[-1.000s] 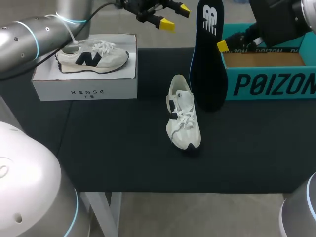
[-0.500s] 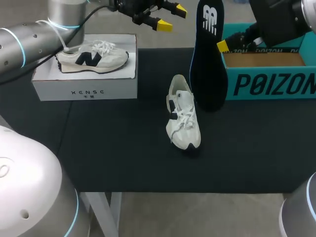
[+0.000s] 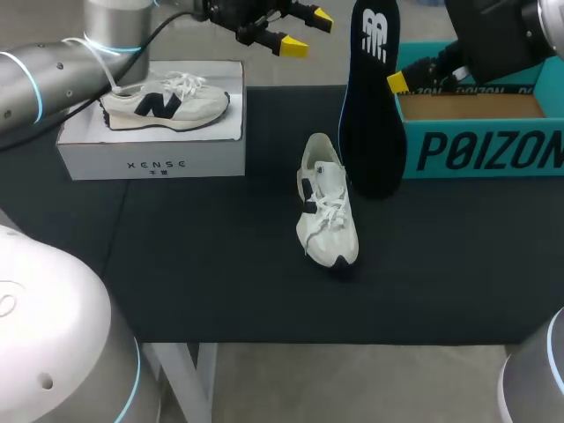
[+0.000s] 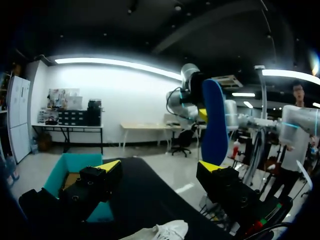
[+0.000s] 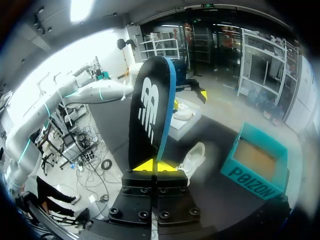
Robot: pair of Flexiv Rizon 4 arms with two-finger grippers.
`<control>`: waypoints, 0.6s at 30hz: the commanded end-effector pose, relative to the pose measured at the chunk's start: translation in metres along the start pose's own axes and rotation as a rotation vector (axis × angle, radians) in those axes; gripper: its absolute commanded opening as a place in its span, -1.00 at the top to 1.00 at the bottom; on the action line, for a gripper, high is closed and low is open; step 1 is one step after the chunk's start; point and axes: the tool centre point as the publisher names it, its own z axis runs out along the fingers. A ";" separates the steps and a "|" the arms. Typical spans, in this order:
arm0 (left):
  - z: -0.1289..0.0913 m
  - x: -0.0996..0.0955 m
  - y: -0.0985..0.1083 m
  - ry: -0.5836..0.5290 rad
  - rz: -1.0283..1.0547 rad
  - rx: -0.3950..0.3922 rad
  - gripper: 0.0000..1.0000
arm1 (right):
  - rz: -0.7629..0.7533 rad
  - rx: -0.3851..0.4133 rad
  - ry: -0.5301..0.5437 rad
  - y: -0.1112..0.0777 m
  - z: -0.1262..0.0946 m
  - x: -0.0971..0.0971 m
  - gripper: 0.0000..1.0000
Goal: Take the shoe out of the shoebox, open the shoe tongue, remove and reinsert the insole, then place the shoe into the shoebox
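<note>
Navy insole (image 3: 370,115) stays pinched in the right pincer (image 5: 156,165) while the spread left pincer (image 3: 308,29) edges away, so the shoe (image 3: 327,211) awaits reinsertion.

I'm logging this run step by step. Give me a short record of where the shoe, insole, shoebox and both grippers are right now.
shoe: white, lying on the black table, outside the shoebox
insole: out of the shoe, held upright beside it
shoebox: teal, open, no shoe visible inside
right gripper: shut on the insole
left gripper: open, empty, above the table's far edge
second shoe: on top of a white box, apart from both grippers
</note>
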 end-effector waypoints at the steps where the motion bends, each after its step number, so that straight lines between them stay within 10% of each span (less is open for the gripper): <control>1: 0.000 0.000 -0.001 0.000 -0.001 -0.004 -1.00 | 0.001 0.003 -0.001 0.001 0.002 0.000 1.00; 9: 0.000 0.000 -0.001 0.000 -0.001 -0.004 -1.00 | 0.001 0.003 -0.001 0.001 0.002 0.000 1.00; 18: 0.009 0.013 -0.012 -0.282 0.488 0.033 -1.00 | 0.001 0.003 -0.001 0.001 0.002 0.000 1.00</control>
